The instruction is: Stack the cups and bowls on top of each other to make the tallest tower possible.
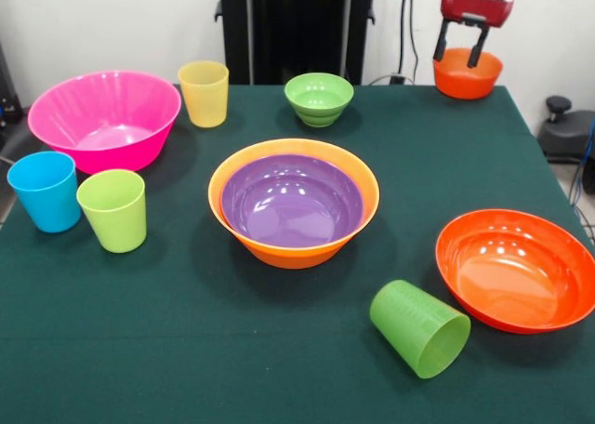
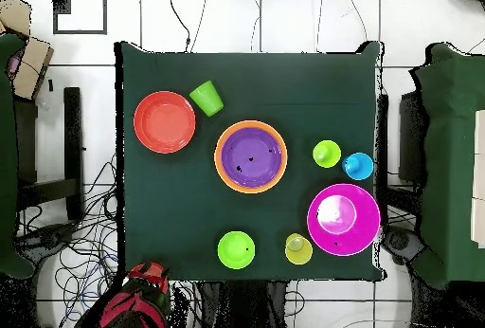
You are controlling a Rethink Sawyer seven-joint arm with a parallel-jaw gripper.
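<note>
My gripper (image 1: 456, 59) hangs open at the far right corner, its fingers (image 1: 439, 45) just over the small orange bowl (image 1: 467, 82), holding nothing. The purple bowl (image 1: 290, 201) is nested in the large orange bowl (image 1: 294, 253) at the table's middle, also in the overhead view (image 2: 251, 156). The small green bowl (image 1: 319, 99), yellow cup (image 1: 204, 93) and large pink bowl (image 1: 104, 117) stand along the far side. The blue cup (image 1: 45, 191) and lime cup (image 1: 112, 209) stand upright at the left. The darker green cup (image 1: 420, 328) lies on its side beside the shallow red-orange bowl (image 1: 517, 268).
The table has a dark green cloth (image 1: 186, 350). The robot's black pedestal (image 1: 296, 24) stands behind the far edge. In the overhead view the red arm (image 2: 142, 291) sits over the table's lower left corner and partly hides the small orange bowl. Cables lie on the floor (image 2: 85, 248).
</note>
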